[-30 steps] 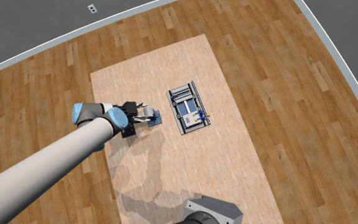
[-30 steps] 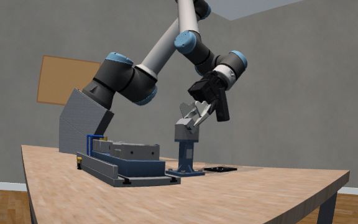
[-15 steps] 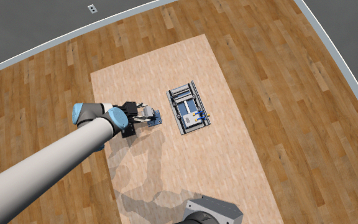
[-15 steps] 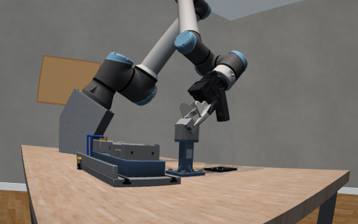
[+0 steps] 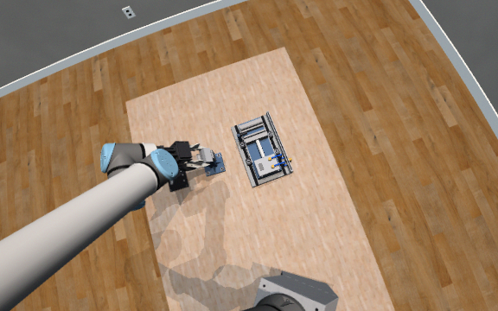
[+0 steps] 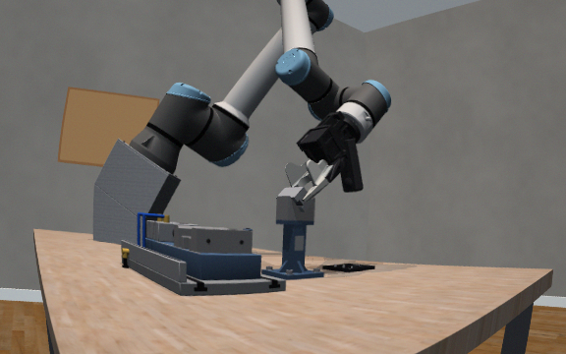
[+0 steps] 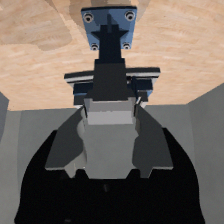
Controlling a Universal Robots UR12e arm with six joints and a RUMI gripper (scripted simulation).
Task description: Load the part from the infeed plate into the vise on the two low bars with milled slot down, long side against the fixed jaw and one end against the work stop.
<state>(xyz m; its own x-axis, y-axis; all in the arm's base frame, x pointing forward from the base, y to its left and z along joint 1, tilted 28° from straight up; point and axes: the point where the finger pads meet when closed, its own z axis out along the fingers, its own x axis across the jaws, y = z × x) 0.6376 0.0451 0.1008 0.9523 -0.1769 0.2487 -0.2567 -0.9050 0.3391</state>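
Observation:
The part (image 5: 206, 155) (image 7: 109, 150) is a light grey block. It lies in the grey V-block (image 6: 295, 211) (image 7: 110, 80) on top of the blue post. My gripper (image 5: 206, 154) (image 7: 110, 105) reaches in at a slant from above, opposite the vise. Its two jaws stand against two opposite sides of the part, shut on it. I cannot make out the milled slot. The vise (image 5: 244, 159) (image 6: 229, 265) holds no part. Its air cylinder (image 5: 267, 167) is at the end nearer the robot base, its fixed jaw (image 5: 250, 124) at the far end.
The black infeed plate (image 5: 178, 182) (image 6: 349, 267) is bare, beside the post and below my gripper. Blue hoses (image 5: 278, 164) (image 6: 141, 228) stand up at the vise's cylinder end. The post's blue foot (image 5: 216, 168) (image 6: 292, 274) stands between the infeed plate and the vise.

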